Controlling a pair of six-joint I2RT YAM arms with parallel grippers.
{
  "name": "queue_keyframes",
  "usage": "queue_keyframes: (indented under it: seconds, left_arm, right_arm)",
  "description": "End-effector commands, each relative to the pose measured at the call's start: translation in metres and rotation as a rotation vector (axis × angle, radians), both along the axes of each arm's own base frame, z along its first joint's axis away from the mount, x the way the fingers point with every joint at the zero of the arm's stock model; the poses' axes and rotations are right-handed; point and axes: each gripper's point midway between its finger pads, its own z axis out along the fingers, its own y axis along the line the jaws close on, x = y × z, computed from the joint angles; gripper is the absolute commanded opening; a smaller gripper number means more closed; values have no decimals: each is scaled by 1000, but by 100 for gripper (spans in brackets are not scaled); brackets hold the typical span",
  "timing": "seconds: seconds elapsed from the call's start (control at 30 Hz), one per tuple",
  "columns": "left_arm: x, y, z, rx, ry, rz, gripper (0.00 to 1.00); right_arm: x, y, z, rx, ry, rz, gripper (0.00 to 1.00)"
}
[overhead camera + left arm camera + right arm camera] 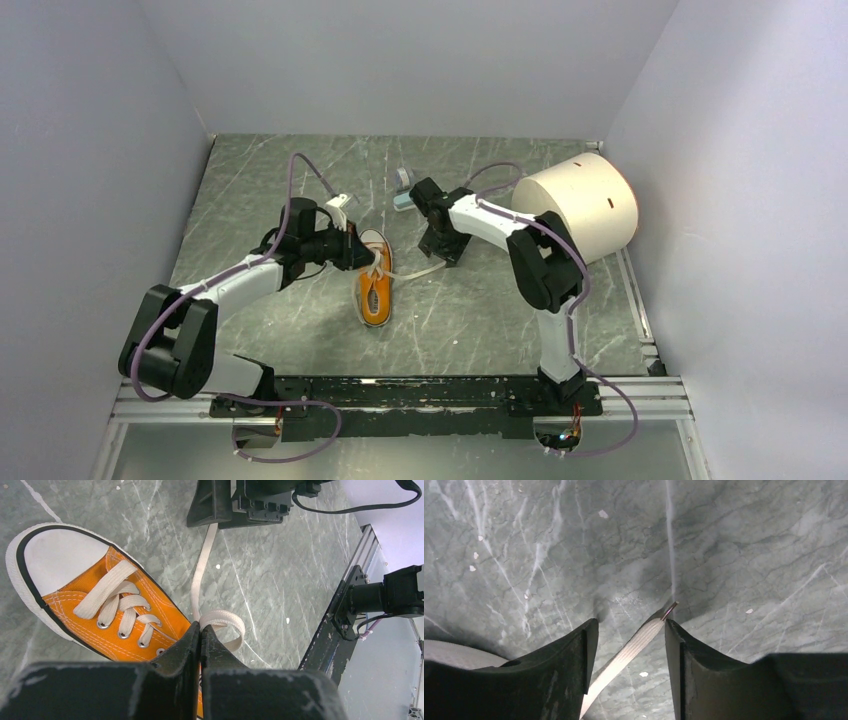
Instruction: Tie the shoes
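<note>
Beside the orange sneaker (374, 290) on the table (480, 320), the left tool (200, 628) is clamped on its lace (199, 575), likely anchoring the loop; the right tool (630, 625) stands apart, straddling the lace's tip to pinch it.

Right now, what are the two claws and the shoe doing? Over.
Left gripper shut on a lace loop beside the sneaker. Right gripper open, astride the lace end on the table. No bow yet. Cream drum far right, clear of it.
</note>
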Motion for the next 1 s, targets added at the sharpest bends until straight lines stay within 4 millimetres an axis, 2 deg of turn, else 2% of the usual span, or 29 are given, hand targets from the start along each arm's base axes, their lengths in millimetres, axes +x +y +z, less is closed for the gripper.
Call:
queue_keyframes:
  seconds: [0.0, 0.03, 0.1, 0.13, 0.17, 0.2, 0.27, 0.37, 0.43, 0.57, 0.67, 0.77, 0.87, 0.97]
  left_arm:
    - [0, -2, 8, -15, -33, -9, 5]
    - [0, -2, 8, -14, -30, -8, 5]
    - [1, -1, 7, -9, -23, 2, 5]
    - [1, 0, 6, -4, -18, 12, 5]
    - [2, 1, 5, 2, -12, 23, 5]
    - [2, 2, 4, 4, -8, 28, 5]
    - [4, 4, 2, 13, 1, 40, 5]
    - [8, 9, -3, 37, 23, 63, 5]
    - [9, 12, -6, 39, 36, 71, 5]
    - [9, 18, -10, 20, 71, 96, 5]
    - [10, 29, -15, 11, 113, 143, 5]
    - [8, 36, -16, 1, 126, 173, 5]
    - [6, 38, -15, -1, 121, 185, 5]
    - [3, 41, -17, 14, 122, 190, 5]
  right_arm:
    - [-8, -17, -11, -114, 18, -100, 51]
    - [-11, -18, -15, -110, 28, -111, 48]
    - [-13, -14, -20, -85, 26, -117, 36]
    - [-11, -14, -21, -76, 16, -118, 25]
    - [-8, -11, -22, -64, 0, -110, 6]
    - [-4, -9, -19, -50, -22, -94, 0]
    - [10, 1, -8, -15, -73, -52, 0]
    - [38, 31, 31, 79, -227, 153, 0]
    - [40, 60, 58, 242, -348, 307, 0]
    - [44, 117, 127, 562, -627, 518, 0]
    - [46, 160, 153, 647, -698, 637, 0]
    - [52, 194, 162, 737, -738, 636, 0]
    - [55, 228, 162, 792, -742, 632, 0]
    - [56, 256, 148, 848, -674, 573, 0]
